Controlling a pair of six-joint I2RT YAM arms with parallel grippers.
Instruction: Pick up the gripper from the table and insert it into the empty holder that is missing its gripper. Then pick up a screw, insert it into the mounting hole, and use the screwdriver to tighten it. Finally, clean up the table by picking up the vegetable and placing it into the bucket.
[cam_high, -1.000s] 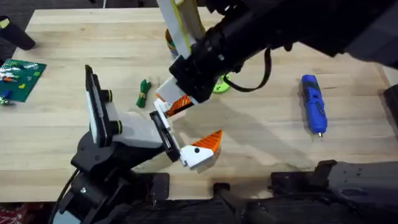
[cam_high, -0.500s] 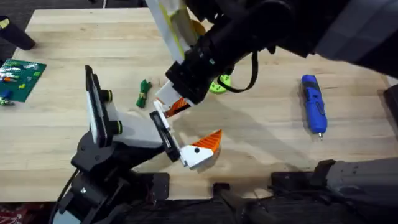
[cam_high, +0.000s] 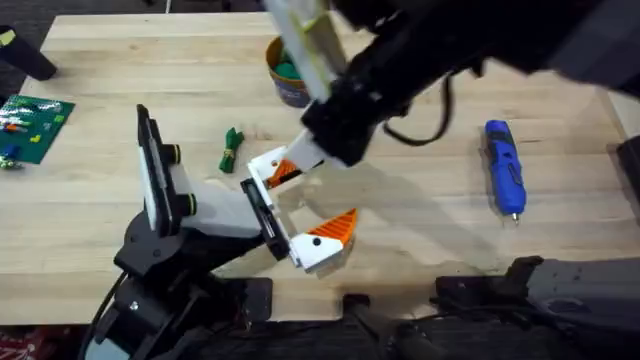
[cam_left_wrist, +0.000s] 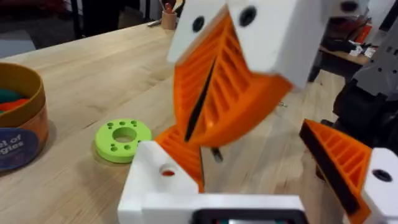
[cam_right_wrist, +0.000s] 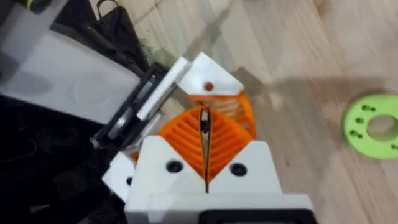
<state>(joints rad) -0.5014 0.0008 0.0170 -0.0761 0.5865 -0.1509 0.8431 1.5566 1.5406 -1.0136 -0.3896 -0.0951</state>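
Note:
My right gripper (cam_high: 312, 157) reaches in from the upper right, its orange pads (cam_right_wrist: 186, 138) shut together near the orange tip of the white gripper (cam_high: 268, 168) (cam_right_wrist: 208, 79). The piece's white end (cam_left_wrist: 163, 179) sits at the black holder (cam_high: 262, 212) (cam_right_wrist: 142, 102) of my left hand. My left gripper (cam_high: 315, 195) stands open, its twin finger (cam_high: 325, 240) (cam_left_wrist: 348, 167) apart from the piece. On the table (cam_high: 420, 240) lie the blue screwdriver (cam_high: 505, 168) at the right and the vegetable (cam_high: 231, 148) left of centre. The bucket (cam_high: 288, 75) (cam_left_wrist: 18, 124) stands at the back. A screw is out of view.
A lime-green flat ring (cam_left_wrist: 123, 138) (cam_right_wrist: 375, 127) lies on the table near the bucket. A green circuit board (cam_high: 30, 128) rests at the left edge and a black object (cam_high: 25, 55) at the far left corner. The right arm hangs over the table's middle.
The right arm has swung to the right, uncovering the bucket and covering the lime ring in the overhead view. The white finger piece stays at the holder. The left hand has not moved.

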